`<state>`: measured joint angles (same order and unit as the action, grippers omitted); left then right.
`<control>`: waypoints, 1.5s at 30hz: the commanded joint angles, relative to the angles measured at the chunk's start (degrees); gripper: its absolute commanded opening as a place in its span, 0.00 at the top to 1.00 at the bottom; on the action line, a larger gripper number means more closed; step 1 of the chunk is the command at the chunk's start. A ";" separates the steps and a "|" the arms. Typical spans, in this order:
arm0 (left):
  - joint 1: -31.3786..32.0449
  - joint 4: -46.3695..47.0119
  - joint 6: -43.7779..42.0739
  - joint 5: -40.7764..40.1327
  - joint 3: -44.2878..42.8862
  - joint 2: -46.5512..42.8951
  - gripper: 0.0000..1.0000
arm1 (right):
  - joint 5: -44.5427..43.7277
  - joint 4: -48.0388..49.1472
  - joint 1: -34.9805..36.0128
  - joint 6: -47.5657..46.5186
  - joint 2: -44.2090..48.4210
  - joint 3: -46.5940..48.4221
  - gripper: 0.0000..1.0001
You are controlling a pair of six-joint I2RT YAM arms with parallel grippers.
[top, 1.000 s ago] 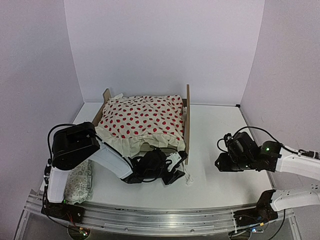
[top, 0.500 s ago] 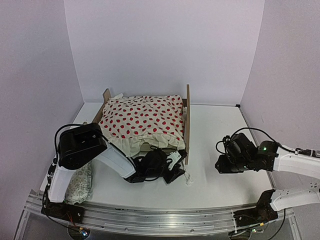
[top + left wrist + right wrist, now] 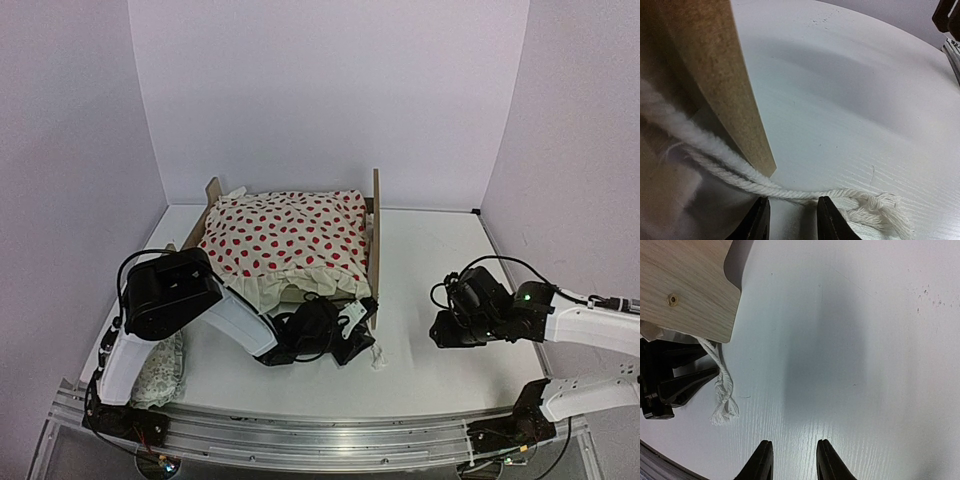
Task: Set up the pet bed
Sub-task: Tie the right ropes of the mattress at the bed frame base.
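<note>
Bedding is half done: the light plywood pet bed (image 3: pixel 376 235) stands toward the back of the white table (image 3: pixel 450 260) under the cream red-dotted blanket (image 3: pixel 285 240), the small green-patterned pillow (image 3: pixel 160 370) lies off it by the left arm's base, and the left gripper (image 3: pixel 792 202) and the right gripper (image 3: pixel 792 446) have jaws apart, holding nothing.

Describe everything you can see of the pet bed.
The bed is a small frame of light plywood, standing on the white table. Its tall end board is on the right, a lower one on the left. A cream blanket with red dots and a ruffled edge covers its top. A white twisted cord with a frayed end trails out at the near right corner. The left tool sits by that corner, jaws apart.
</note>
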<state>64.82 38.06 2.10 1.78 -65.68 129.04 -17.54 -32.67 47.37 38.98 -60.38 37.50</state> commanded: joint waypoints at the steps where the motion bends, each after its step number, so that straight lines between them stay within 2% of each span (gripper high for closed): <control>1: -0.37 1.96 1.02 -2.57 -1.86 1.27 0.70 | 0.54 -0.52 -0.16 -0.13 -0.18 1.35 0.69; 19: -0.38 7.04 -1.33 -3.80 -0.96 2.33 0.93 | 1.49 -0.55 -0.12 0.01 -0.52 1.39 0.69; 22: -0.38 7.82 -1.16 -3.63 -0.97 2.18 0.90 | 1.68 -0.55 -0.17 0.20 -0.43 1.29 0.69; 26: -0.38 8.48 -0.51 -4.15 -0.95 2.10 0.73 | 1.70 -0.64 -0.10 0.46 -0.26 1.30 0.69; 30: -0.31 8.86 -0.55 -5.09 -1.13 2.59 0.72 | 1.80 -0.75 -0.16 0.51 -0.11 1.44 0.69; 36: -0.36 9.27 -0.95 -5.64 -1.82 3.19 0.79 | 1.92 -1.00 -0.17 0.93 0.32 1.10 0.69; 42: -0.32 9.19 -1.22 -5.27 -1.46 3.04 0.99 | 1.81 -1.17 -0.11 1.19 0.61 0.90 0.69; 45: -0.35 9.79 -1.15 -5.21 -0.89 2.77 1.00 | 1.85 -1.17 -0.15 1.32 0.55 0.90 0.69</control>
<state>64.81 44.97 1.28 -3.20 -66.00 131.57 -16.05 -33.15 47.37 39.38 -60.62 37.50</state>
